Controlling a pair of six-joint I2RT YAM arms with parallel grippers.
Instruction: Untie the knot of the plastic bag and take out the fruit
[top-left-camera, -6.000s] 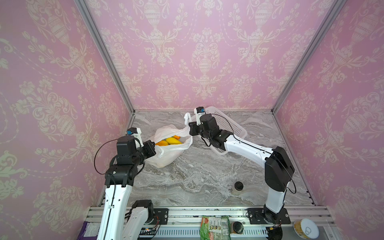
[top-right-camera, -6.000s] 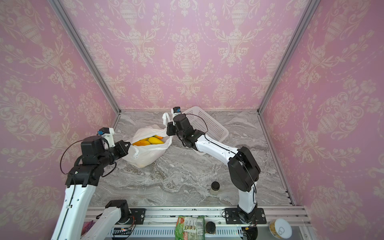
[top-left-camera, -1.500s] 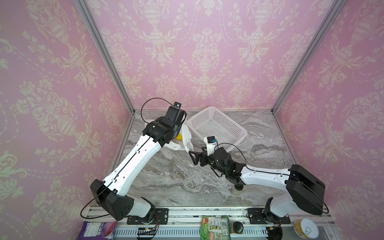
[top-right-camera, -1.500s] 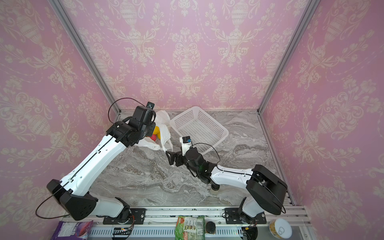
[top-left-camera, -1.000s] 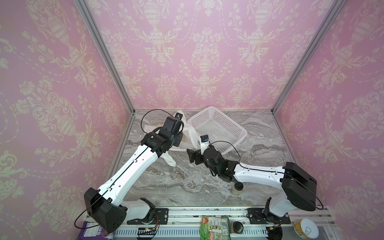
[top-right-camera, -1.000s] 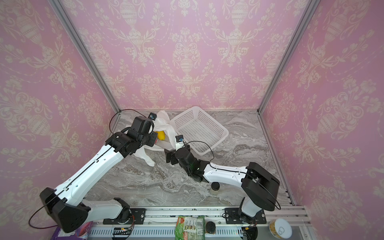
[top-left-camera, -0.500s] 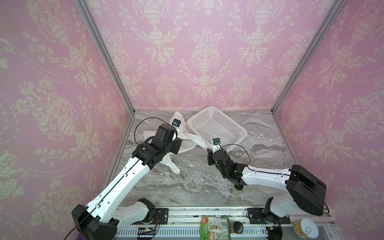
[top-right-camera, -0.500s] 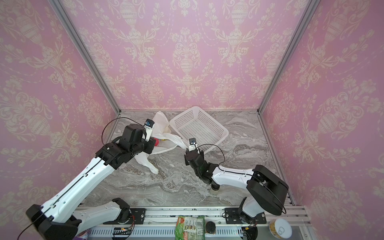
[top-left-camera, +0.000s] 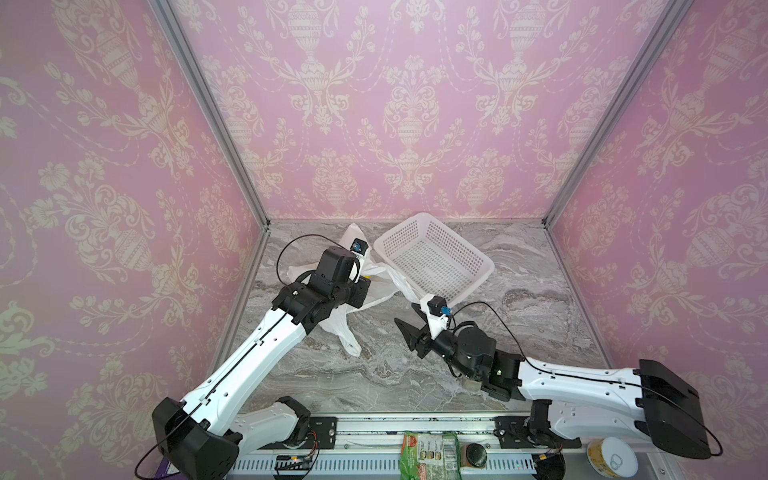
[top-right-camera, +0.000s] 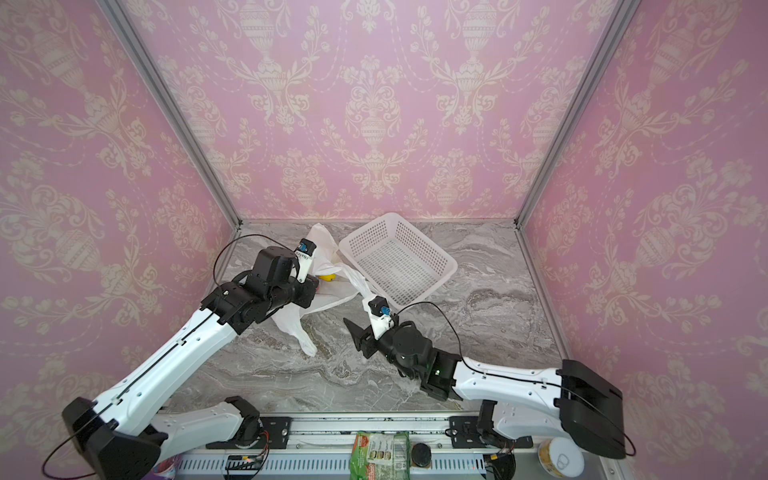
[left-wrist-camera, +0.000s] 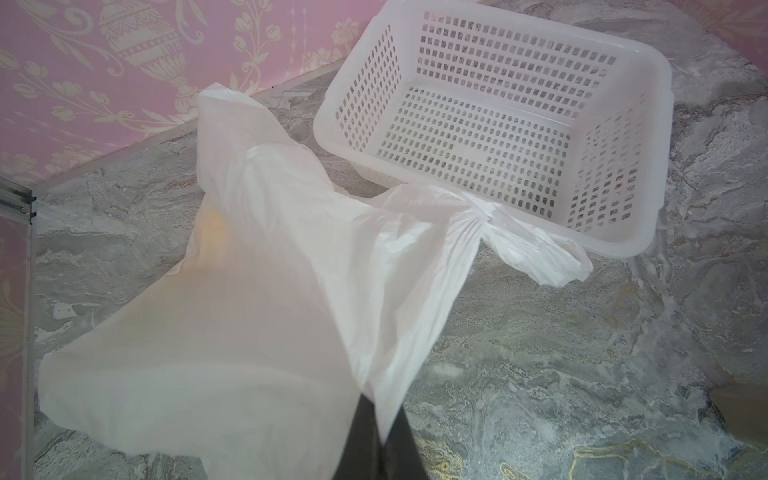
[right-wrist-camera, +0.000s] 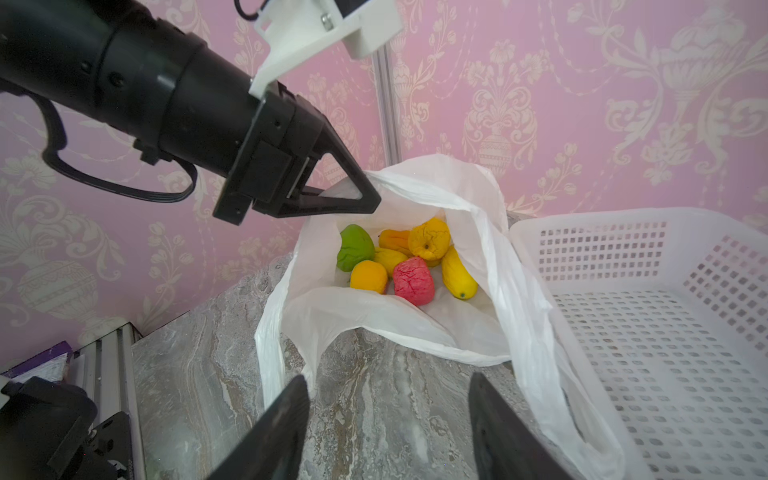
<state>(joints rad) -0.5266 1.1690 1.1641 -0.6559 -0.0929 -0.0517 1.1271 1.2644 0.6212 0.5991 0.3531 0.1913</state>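
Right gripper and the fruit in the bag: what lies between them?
In the right wrist view, bare marble table, then the plastic bag's low front edge, before the fruit.

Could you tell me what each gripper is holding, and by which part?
The left gripper pinches the bag by its rim; the right gripper is open, empty.

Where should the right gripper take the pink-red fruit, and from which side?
Across its two sides, coming through the open mouth of the bag, which the left gripper holds lifted. The pink-red fruit lies at the front of the pile, nearest the open right gripper, nothing covering it.
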